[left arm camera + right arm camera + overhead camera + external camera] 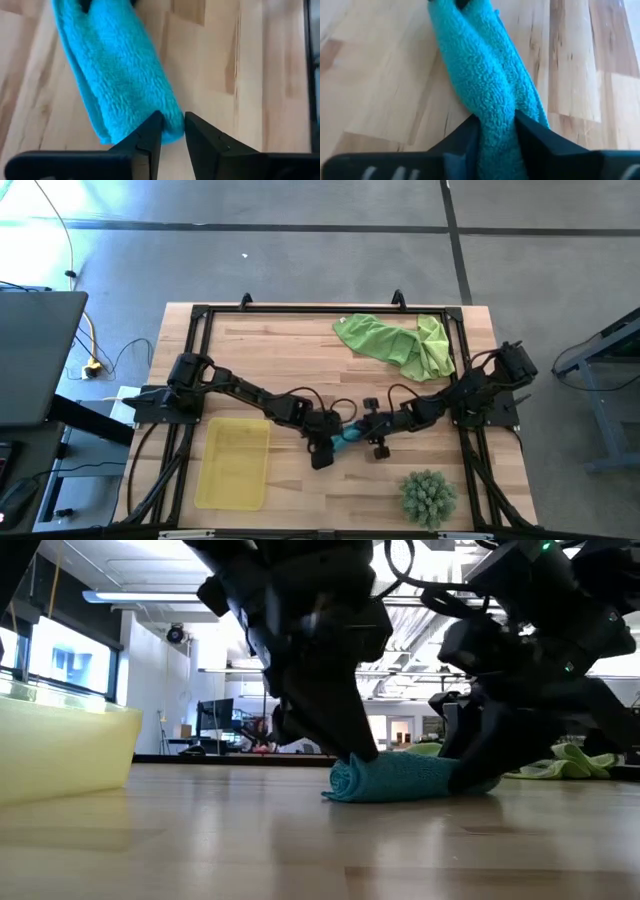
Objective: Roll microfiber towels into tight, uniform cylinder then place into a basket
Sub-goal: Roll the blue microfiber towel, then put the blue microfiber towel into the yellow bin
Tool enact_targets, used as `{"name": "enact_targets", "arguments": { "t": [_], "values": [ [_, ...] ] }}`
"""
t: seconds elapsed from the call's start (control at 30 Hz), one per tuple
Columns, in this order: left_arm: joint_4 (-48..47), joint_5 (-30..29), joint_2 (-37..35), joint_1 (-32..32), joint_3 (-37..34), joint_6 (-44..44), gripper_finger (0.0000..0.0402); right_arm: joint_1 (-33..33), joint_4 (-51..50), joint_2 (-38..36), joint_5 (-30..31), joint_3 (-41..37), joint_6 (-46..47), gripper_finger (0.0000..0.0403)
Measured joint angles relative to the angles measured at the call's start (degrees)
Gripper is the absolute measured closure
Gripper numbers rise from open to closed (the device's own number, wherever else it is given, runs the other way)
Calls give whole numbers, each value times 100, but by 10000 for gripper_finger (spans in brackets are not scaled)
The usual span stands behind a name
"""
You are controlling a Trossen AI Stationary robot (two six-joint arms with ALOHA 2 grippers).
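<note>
Lying mid-table, teal towel (347, 437) is seen rolled into a fuzzy cylinder, spiral end shown in low view. One end is pinched by right gripper (496, 131); left gripper (172, 125) fingers narrow, tips at other end w/ cloth edge between. Basket (234, 464) nearby.

One teal towel (347, 437), rolled, lies on the table (300, 355). The lime green cloth (395, 343) forms a single crumpled heap; whether it is one towel or two cannot be told. One yellow basket (234, 463). One spiky green plant (428, 496). Two arms, each with one gripper: left gripper (326, 448), right gripper (374, 436).
</note>
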Motion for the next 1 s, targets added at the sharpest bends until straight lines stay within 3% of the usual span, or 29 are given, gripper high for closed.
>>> {"name": "enact_targets", "arguments": {
  "t": [0.27, 0.6, 0.7, 0.83, 1.0],
  "values": [
    [-415, -23, -220, -13, -1, 903, 314, -370, 4, -9, -899, -7, 854, 391],
    [-18, -288, -603, -303, 3, 1416, 314, -1119, 1, -50, -2944, -33, 2073, 385],
    [553, -808, -586, -425, 15, 1494, 314, -1279, -37, -48, -3270, -37, 2506, 385],
    [887, -1982, -496, -540, 14, 1684, 313, -1477, -102, -51, -3706, -37, 2927, 383],
    [1111, -2942, -415, -616, 20, 1939, 310, -1554, -220, -57, -3746, -31, 3149, 373]
  ]
}}
